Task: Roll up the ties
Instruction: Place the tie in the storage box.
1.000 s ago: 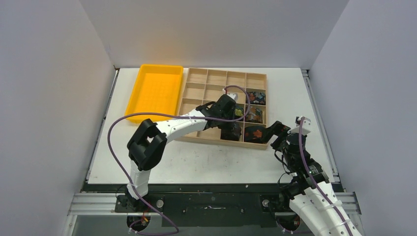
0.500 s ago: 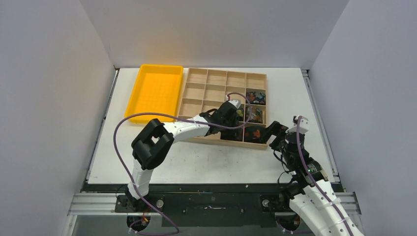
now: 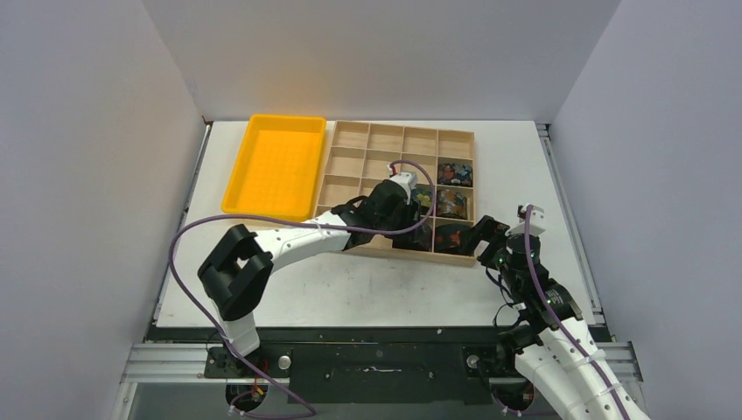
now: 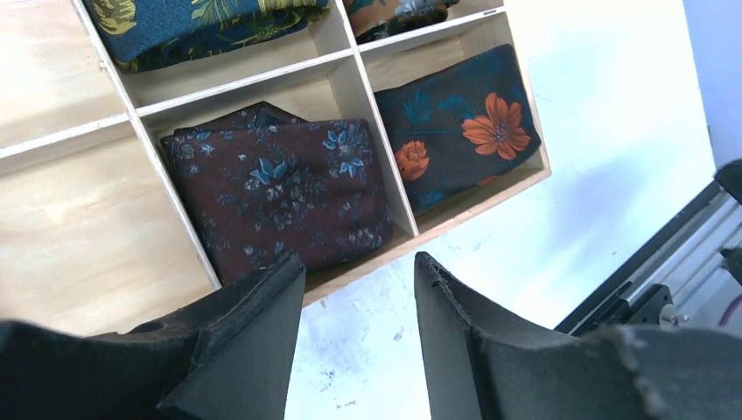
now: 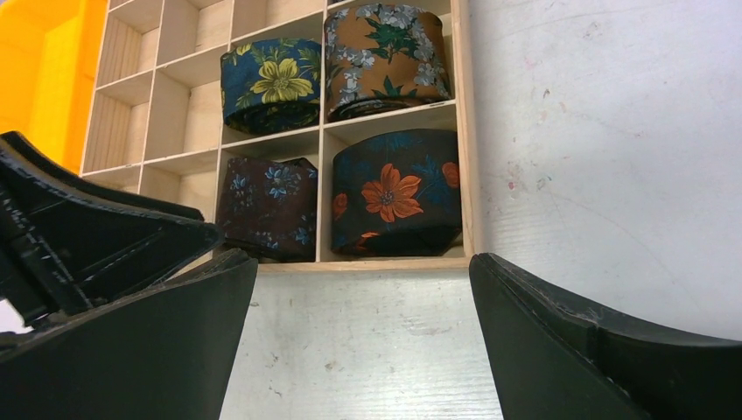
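Rolled ties fill the wooden tray's near-right cells. Left fingers, half-spread and empty, hover over the maroon tie; right fingers, wide and empty, wait off the tray's near edge. Best to lift away straight up.

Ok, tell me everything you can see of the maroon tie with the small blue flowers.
The maroon tie is dark reddish-brown fabric printed with small blue flowers, rolled into a compact bundle. It fills one near-row cell of the wooden tray, beside the corner cell, touching the dividers. The left gripper, jaws parted, is clear of it.
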